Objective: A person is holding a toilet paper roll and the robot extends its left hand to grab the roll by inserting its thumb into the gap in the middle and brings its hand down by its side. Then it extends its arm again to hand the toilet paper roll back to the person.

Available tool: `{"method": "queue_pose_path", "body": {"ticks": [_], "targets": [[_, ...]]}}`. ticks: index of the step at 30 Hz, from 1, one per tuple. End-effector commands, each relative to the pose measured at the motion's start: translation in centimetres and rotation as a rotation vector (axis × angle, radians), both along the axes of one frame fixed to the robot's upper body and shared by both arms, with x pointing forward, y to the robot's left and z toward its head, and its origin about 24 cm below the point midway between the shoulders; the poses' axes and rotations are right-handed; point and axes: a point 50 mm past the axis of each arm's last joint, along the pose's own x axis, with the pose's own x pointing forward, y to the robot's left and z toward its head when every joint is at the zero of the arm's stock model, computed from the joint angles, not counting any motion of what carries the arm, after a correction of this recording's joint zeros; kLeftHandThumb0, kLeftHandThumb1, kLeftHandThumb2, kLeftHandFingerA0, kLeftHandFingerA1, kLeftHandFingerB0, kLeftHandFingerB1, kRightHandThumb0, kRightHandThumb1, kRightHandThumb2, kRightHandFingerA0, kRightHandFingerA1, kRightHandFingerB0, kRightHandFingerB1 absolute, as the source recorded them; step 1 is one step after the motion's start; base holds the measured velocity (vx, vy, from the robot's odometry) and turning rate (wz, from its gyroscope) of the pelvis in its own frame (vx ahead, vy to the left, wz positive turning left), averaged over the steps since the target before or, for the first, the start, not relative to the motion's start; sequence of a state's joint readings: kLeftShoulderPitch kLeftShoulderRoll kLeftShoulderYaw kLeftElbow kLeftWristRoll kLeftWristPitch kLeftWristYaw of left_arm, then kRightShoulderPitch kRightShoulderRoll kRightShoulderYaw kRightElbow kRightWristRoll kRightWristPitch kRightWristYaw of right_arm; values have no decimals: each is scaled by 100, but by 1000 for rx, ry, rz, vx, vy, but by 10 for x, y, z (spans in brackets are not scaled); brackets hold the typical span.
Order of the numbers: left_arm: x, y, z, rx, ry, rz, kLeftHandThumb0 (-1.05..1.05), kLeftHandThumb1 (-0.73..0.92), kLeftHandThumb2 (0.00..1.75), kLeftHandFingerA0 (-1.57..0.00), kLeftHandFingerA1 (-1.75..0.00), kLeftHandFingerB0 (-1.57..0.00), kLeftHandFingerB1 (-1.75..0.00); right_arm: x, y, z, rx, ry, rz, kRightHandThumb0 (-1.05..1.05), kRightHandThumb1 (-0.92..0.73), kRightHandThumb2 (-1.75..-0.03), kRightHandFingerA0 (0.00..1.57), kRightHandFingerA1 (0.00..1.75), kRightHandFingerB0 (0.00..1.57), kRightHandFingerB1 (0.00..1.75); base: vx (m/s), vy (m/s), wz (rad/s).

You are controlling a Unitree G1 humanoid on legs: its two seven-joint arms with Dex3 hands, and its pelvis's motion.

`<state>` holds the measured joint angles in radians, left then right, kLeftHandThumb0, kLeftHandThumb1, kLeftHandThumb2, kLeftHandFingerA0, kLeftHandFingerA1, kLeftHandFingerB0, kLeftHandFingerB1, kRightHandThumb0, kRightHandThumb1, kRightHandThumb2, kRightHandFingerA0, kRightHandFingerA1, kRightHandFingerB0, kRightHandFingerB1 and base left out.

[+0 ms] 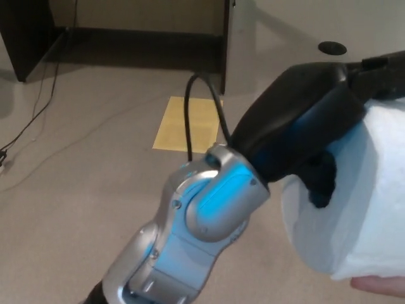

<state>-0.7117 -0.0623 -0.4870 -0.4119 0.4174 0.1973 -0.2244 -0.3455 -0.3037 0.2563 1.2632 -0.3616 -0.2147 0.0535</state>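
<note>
One roll: toilet paper roll (354, 202), at right edge, resting on a person's fingertips (380, 286) below.
Left robot hand (316, 149): against the roll's face, thumb sunk in the core; whether it is clamped cannot be told.
Right robot hand: out of view.
Progress: thumb inserted; lowering and return remain.

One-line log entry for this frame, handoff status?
phase: grabbing | left hand: thumb in core of toilet paper roll | person's hand: under roll, supporting | right hand: not in view
</note>
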Motion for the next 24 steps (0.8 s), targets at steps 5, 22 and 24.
{"method": "queue_pose_path", "body": {"ticks": [5,22,24], "targets": [[1,41,-3,-30,-47,54,-9,70,87,-77,-170,-65,-150,-3,-8,1,-25,31,20,-46,-55,-85,57,64,34,50,0,0,0],[-14,245,-144,-342,352,768,-2,76,85,-93,-148,-75,-130,-1,-7,2,-14,31,17,-43,-55,-86,57,66,34,51,0,0,0],[-23,265,-171,-344,431,848,-2,76,83,-90,-156,-73,-134,1,-7,3,-10,25,14,-43,-55,-87,57,67,34,51,0,0,0]]}}
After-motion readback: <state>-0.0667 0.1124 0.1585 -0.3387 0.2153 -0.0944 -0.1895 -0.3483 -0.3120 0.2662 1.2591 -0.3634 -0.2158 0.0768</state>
